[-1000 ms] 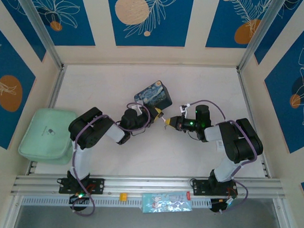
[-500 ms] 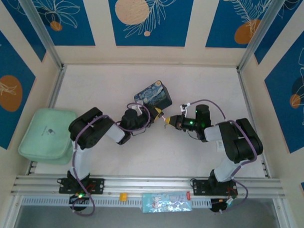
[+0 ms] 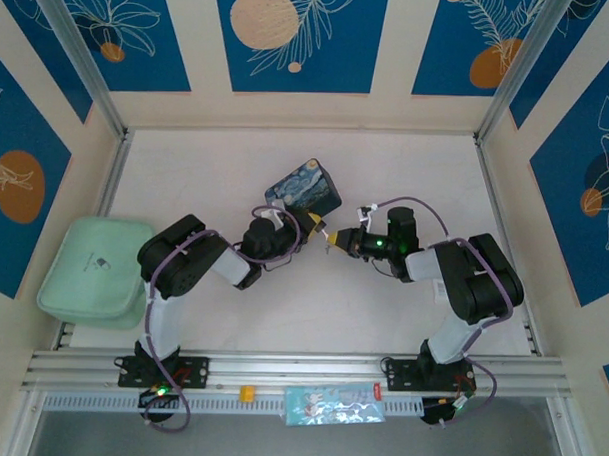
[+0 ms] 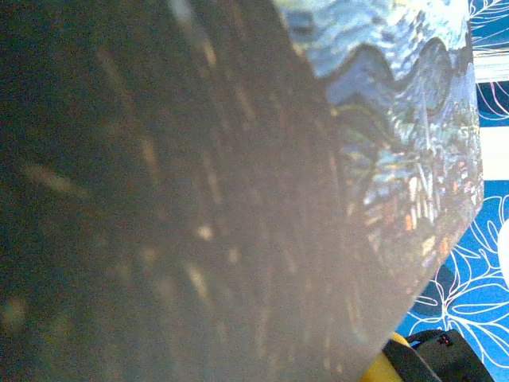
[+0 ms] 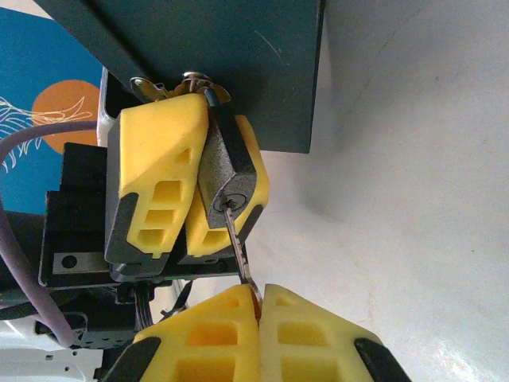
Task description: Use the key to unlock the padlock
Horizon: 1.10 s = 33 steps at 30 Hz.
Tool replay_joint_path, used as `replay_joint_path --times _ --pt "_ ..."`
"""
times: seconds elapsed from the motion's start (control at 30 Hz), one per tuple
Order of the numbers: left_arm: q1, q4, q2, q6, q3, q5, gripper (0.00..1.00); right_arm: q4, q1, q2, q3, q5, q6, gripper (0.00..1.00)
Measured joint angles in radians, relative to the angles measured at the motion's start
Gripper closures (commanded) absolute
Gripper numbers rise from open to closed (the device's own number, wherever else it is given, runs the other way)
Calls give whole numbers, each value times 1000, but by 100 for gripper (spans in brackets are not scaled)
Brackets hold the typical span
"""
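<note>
Cream walls [image 3: 393,51] with blue floral panels [image 3: 335,69] surround a white tabletop [image 3: 207,165].

the top external camera sits high above and behind the arm bases [image 3: 160,368], looking down on the whole table [image 3: 407,172], with the painted box [image 3: 304,188] near its middle. the left wrist camera is pressed so near that box [image 4: 382,119] that its surface blurs. the right wrist camera looks along its own fingers [image 5: 294,306] toward the box's dark side, very close, catching the padlock [image 5: 231,179] and key [image 5: 238,247] just beside it. all three views share the box.
</note>
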Motion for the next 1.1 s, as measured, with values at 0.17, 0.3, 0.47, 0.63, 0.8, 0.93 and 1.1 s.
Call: replay_joint_path --times 0.17,0.3,0.47,0.63,0.8,0.93,1.1 --pt "0 6 0 0 0 6 100 -58 -16 0 28 -29 -19 100" --pt "-7 23 0 -3 0 30 100 -109 -39 0 72 -68 -48 100" --pt "-7 29 0 -6 -2 37 100 -150 -46 0 88 -91 -63 100" --pt "-7 29 0 -6 -2 37 100 -148 -39 0 88 -86 -57 100" --pt "-8 29 0 -7 -2 40 100 -123 -21 0 87 -56 -24 100" --pt "-7 37 0 -8 -2 32 100 -88 -11 0 83 -37 16 100" --pt "-7 42 0 -17 -2 20 100 -68 -6 3 82 -25 45 100"
